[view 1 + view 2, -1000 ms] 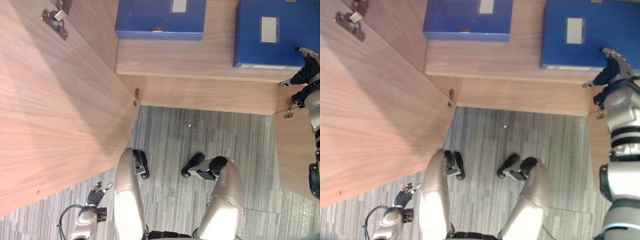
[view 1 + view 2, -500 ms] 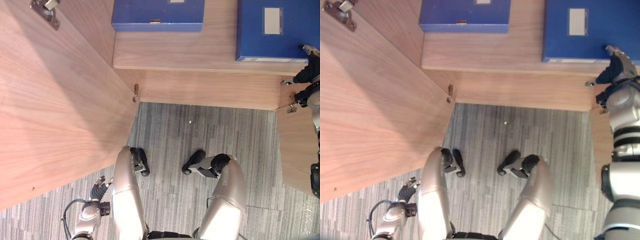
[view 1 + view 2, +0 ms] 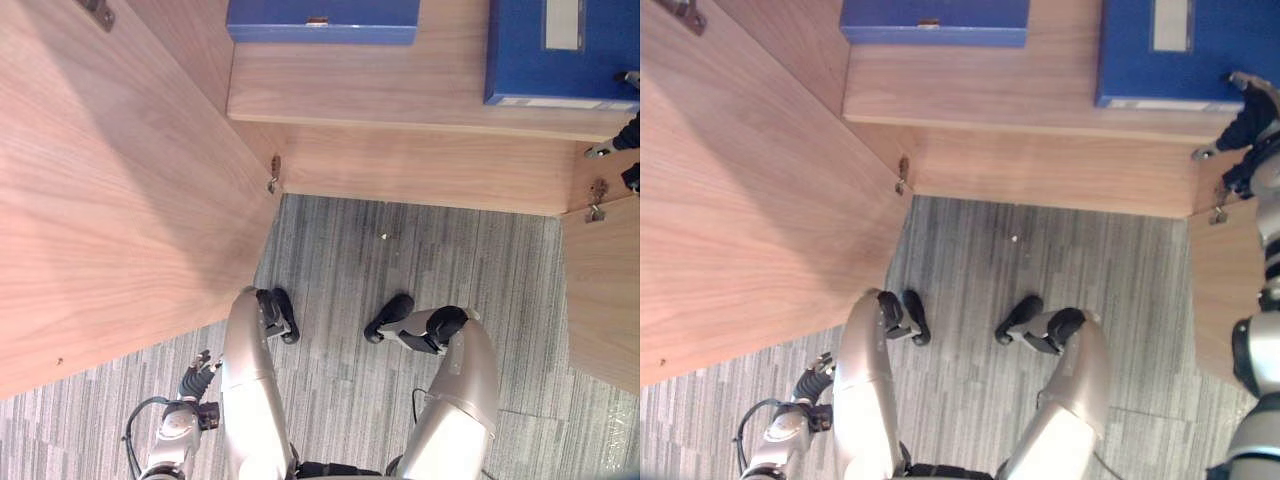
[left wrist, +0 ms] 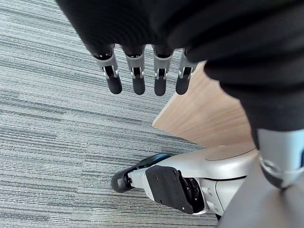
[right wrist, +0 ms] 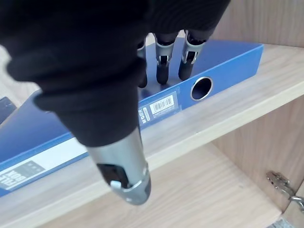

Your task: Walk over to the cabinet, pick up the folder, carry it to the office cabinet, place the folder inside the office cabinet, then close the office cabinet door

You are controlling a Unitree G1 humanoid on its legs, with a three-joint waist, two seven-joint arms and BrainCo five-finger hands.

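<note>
The left hand [image 3: 193,382] hangs low over the grey striped carpet floor [image 3: 400,260], fingers straight and loose, holding nothing. Farther off, the right hand [image 3: 1248,122], clearly the nearer one, is at the pale wooden cabinet shelf [image 3: 400,95]. Its fingers are straight and grip nothing, their tips just above the flat blue folder [image 3: 1130,60]. The folder's spine runs along the shelf's front edge and bears a finger hole, a barcode sticker and a white label. A second blue folder [image 3: 320,15] lies well to the left.
</note>
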